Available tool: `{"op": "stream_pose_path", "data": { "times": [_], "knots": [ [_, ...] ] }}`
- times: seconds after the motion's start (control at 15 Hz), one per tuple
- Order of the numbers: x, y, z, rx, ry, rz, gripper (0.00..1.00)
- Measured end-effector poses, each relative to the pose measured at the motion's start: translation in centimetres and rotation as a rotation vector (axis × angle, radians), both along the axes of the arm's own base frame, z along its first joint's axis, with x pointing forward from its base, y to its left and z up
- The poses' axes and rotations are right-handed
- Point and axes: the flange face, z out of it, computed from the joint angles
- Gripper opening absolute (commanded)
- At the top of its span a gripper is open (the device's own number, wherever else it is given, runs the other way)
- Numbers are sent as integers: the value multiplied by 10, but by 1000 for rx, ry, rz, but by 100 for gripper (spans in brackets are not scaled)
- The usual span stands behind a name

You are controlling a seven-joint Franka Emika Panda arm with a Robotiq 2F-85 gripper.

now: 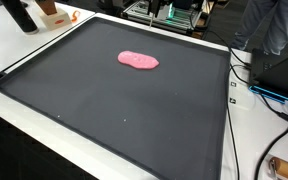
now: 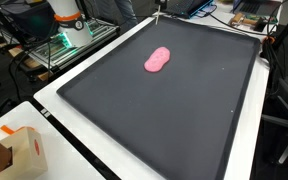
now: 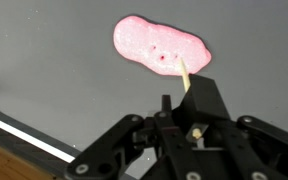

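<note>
A pink, flat, lumpy blob point(image 3: 160, 47) lies on a dark grey mat point(image 3: 44, 60). It shows in both exterior views, toward the mat's far part point(image 1: 138, 61) point(image 2: 157, 61). In the wrist view my gripper point(image 3: 192, 100) fills the bottom of the picture, its black fingers closed on a black block. A thin pale stick point(image 3: 184, 75) juts from between the fingertips, and its tip lines up with the blob's near right edge. I cannot tell whether the tip touches the blob. The gripper does not show clearly in either exterior view.
The mat point(image 1: 114, 100) has a raised black rim and lies on a white table point(image 1: 24, 45). Cables point(image 1: 254, 90) run along one side. A cardboard box point(image 2: 19, 150) sits off one corner. The robot base point(image 2: 69, 20) and electronics stand beyond the far edge.
</note>
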Motion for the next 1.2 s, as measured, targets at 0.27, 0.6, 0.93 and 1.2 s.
{"op": "stream_pose_path", "data": {
  "times": [0.27,0.6,0.93,1.2],
  "knots": [
    [0,5,4,-2,-1,-3,25],
    [0,6,4,-2,-2,-4,25],
    [0,6,4,-2,-2,-5,25],
    [0,6,4,-1,-2,-5,6]
  ]
}}
